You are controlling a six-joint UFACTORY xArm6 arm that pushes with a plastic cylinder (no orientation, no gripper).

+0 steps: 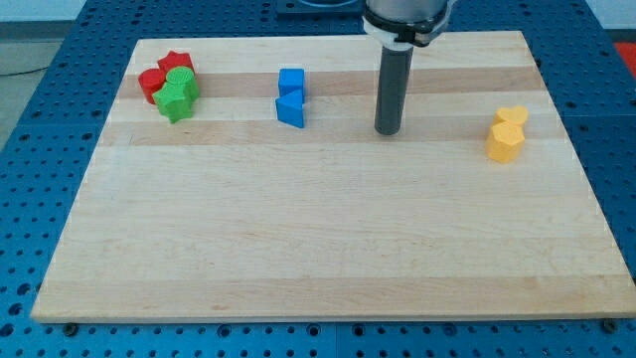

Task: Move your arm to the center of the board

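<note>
Bare surface (pixel 328 249) lies below my tip (pixel 388 131), gripper absent, so overshooting left risks nudging the blue blocks (pixel 290 97).

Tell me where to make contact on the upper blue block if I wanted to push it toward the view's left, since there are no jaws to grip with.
Nothing can grip, only push. Put my tip against the right face of the upper blue block, coming in from the view's right. That face looks flat and unobstructed, while the lower blue block touches it below and would probably move too.
</note>
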